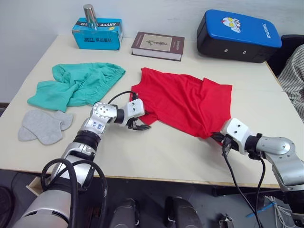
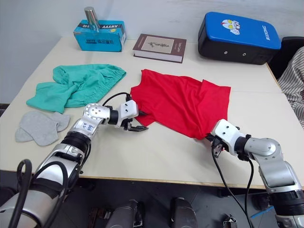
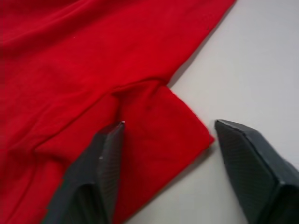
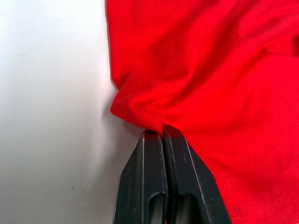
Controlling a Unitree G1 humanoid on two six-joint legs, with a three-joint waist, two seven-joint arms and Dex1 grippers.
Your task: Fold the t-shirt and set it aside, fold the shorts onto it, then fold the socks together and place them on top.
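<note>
The t-shirt (image 1: 183,102) lies in the middle of the frame on the table (image 1: 156,156), spread but wrinkled, with one part folded over near its right side. The shorts (image 1: 76,85) are in a loose heap at the left of the frame, well apart from the shirt, and the socks (image 1: 45,126) lie flat below them, near the left edge.

The left gripper (image 3: 168,135) is at the lower left corner of the shirt. Its two fingers stand apart, one finger (image 3: 100,172) on the red cloth and the other on the bare table just beside the hem, so nothing is caught yet. The right gripper (image 4: 163,133) is at the lower right corner of the shirt, and its fingers are pressed together on a small pinch of the red cloth.

The shirt is thin, soft and light. I judge it will not keep any shape when lifted; it will hang and fold from the held points, and it can slide out of a shallow pinch. The good places to take it are the two lower corners, at the hem, where the cloth is doubled and a little thicker. The left side needs a deeper bite over the corner before any lifting, otherwise only one side will rise and the shirt will twist.
</note>
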